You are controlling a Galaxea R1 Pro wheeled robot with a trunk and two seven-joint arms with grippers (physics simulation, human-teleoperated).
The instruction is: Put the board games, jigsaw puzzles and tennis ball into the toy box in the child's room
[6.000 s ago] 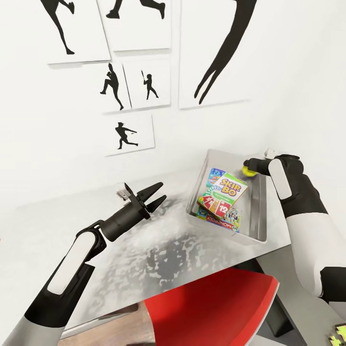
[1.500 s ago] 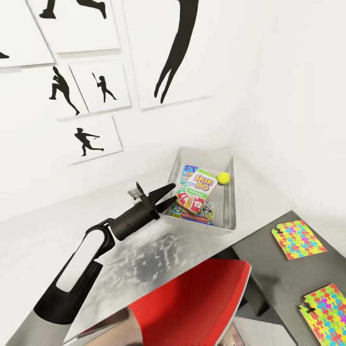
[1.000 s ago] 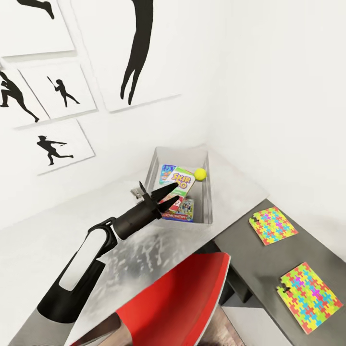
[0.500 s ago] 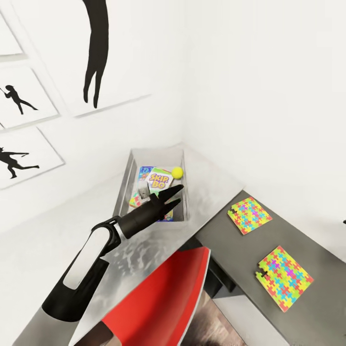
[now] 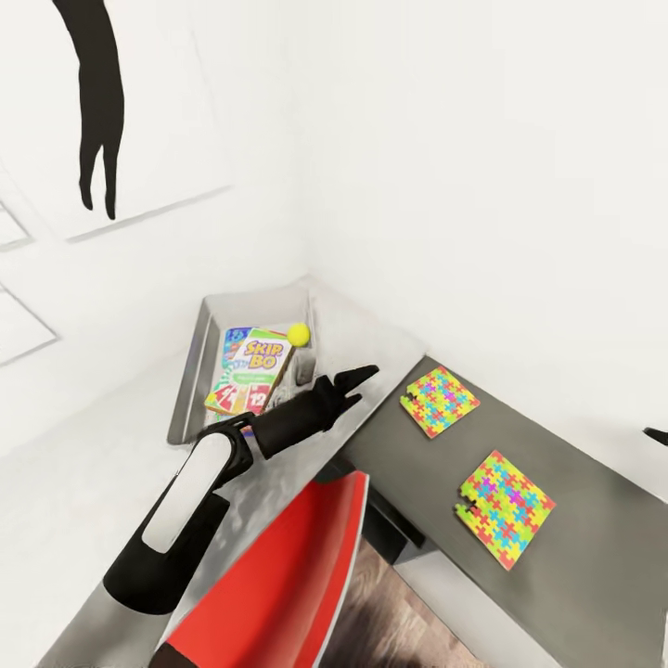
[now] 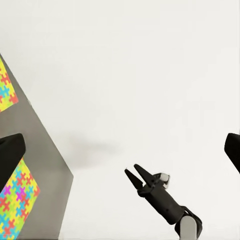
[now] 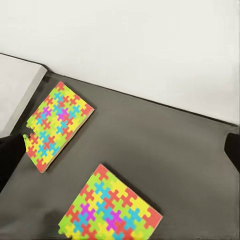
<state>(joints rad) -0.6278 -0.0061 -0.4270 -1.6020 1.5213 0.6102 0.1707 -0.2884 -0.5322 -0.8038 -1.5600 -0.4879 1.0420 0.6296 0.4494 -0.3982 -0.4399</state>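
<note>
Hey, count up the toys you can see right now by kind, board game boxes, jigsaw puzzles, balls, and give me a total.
Board game boxes: 2 that I can make out, the green-yellow-red SKIP-BO box and a blue box under it, in the pale grey toy bin; anything deeper is hidden.
Jigsaw puzzles: 2, multicoloured flat puzzle and multicoloured flat puzzle, on the dark grey desk.
Balls: 1, yellow-green tennis ball.
Total: 5

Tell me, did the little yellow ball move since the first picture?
Yes. The tennis ball was held at the toy box's far rim; now it lies inside it beside the SKIP-BO box.
</note>
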